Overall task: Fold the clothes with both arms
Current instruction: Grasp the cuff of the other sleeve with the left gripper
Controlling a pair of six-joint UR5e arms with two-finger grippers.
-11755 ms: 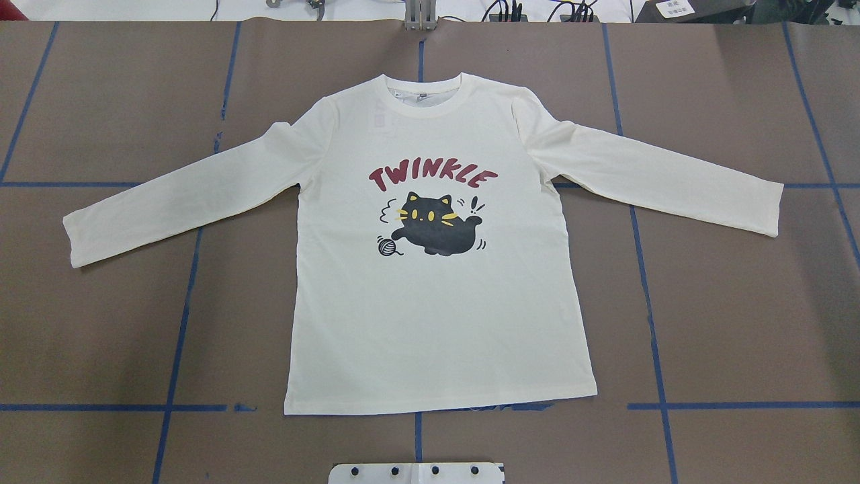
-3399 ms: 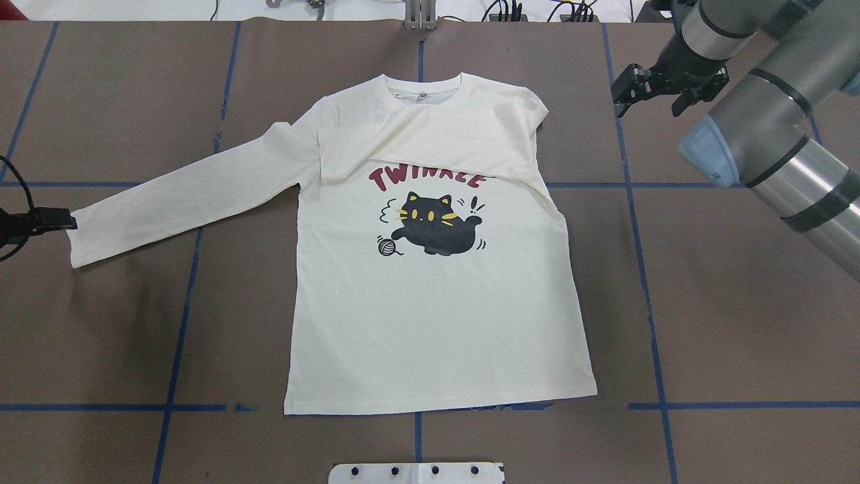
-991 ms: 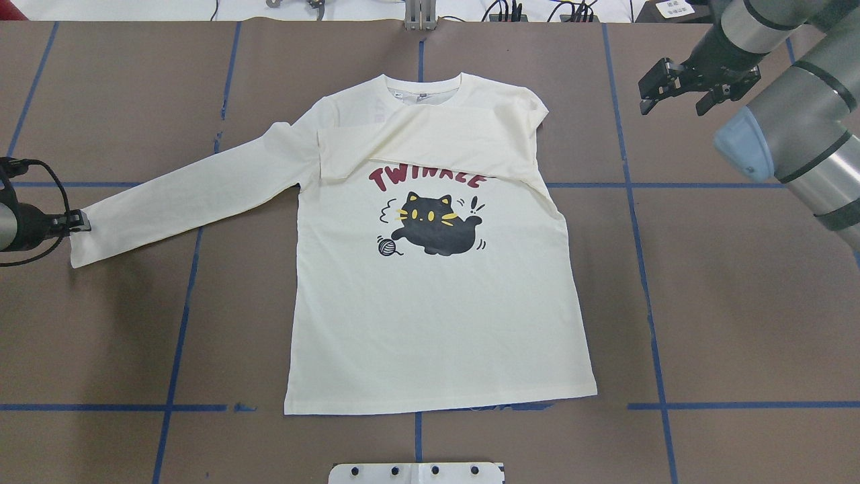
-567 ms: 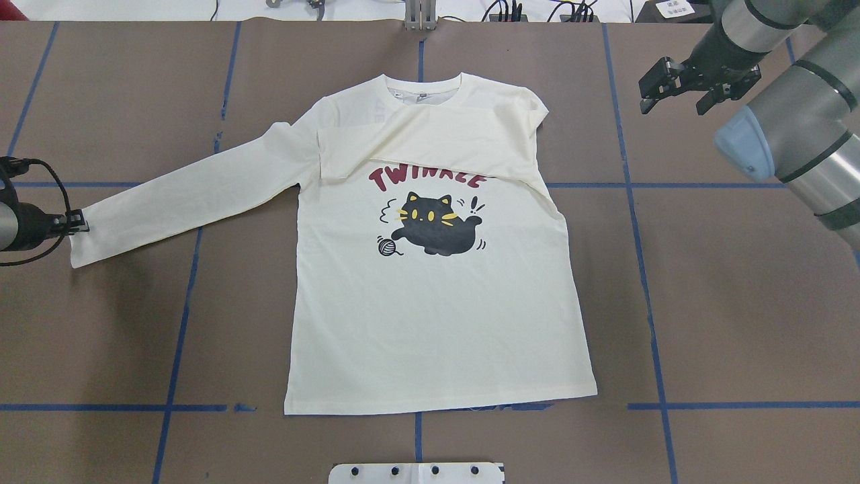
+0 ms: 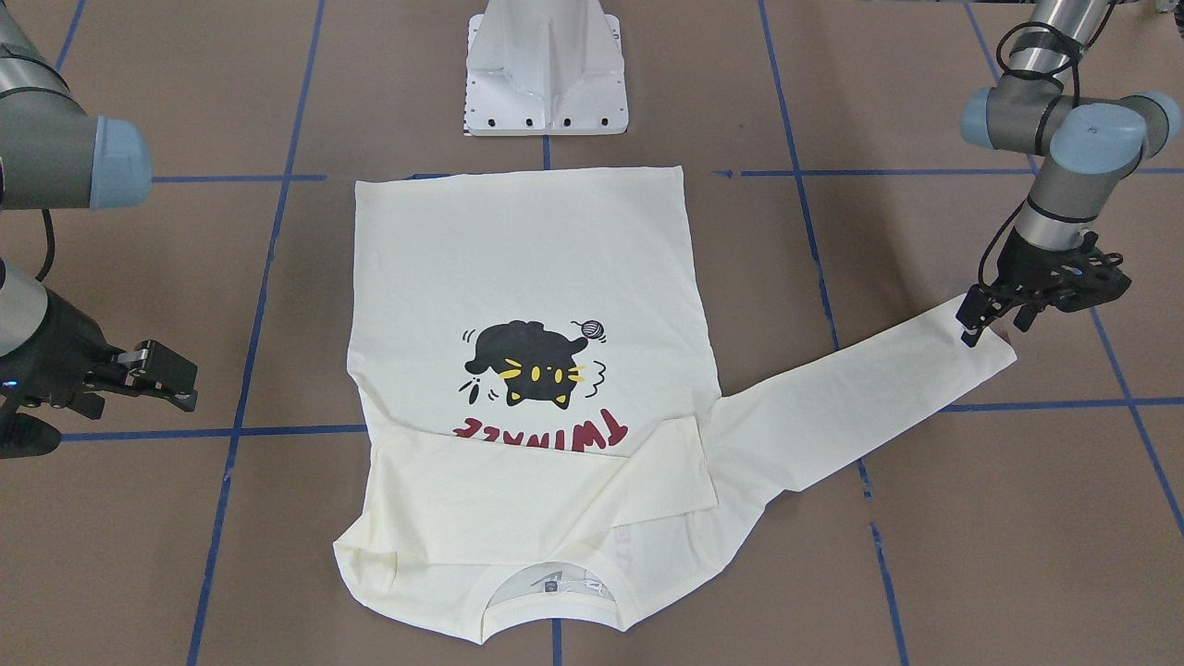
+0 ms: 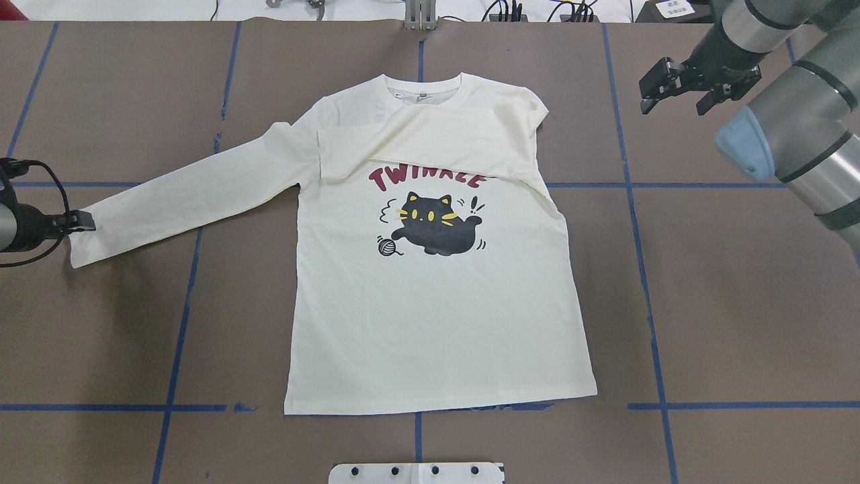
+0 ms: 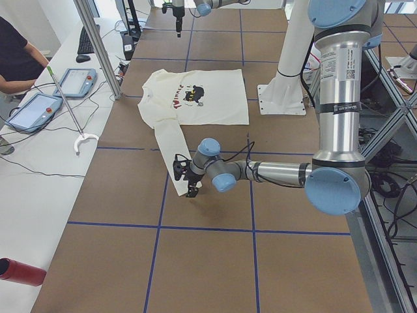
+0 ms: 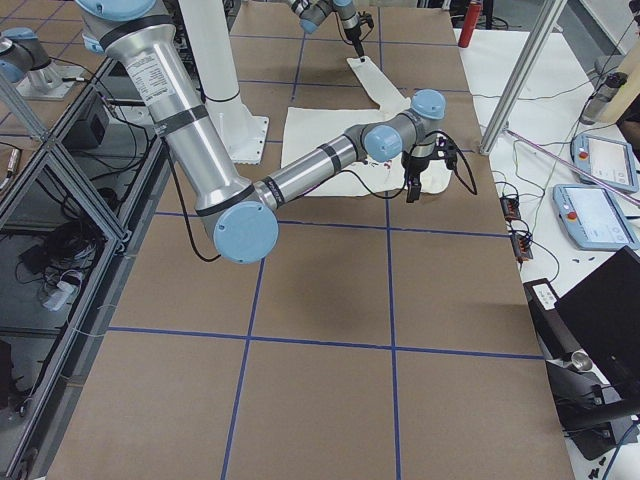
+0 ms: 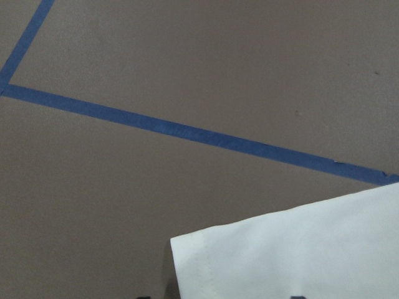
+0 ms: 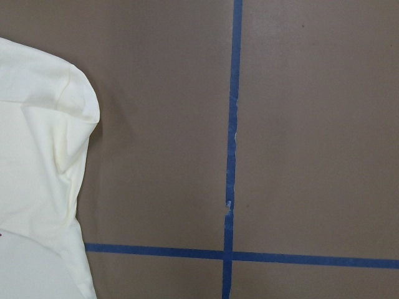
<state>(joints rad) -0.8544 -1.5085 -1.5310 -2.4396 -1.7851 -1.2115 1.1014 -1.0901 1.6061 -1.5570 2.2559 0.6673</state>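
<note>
While you scan the brown tabletop, log one cream-white long-sleeved T-shirt lying flat at centre, print up. One folded sleeve crosses the chest. One outstretched sleeve reaches 9 o'clock, and the body folds are not yet done. Two arms: the black left end effector looks spread over that cuff, and the black right end effector hangs released at 2 o'clock.

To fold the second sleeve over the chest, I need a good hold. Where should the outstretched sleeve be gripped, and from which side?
Grip the cuff at its end edge, coming from the outer side along the line of the sleeve. The sleeve lies flat and straight, so only the cuff's free edge would likely let a finger slide under. The left gripper is at that edge, open.
</note>
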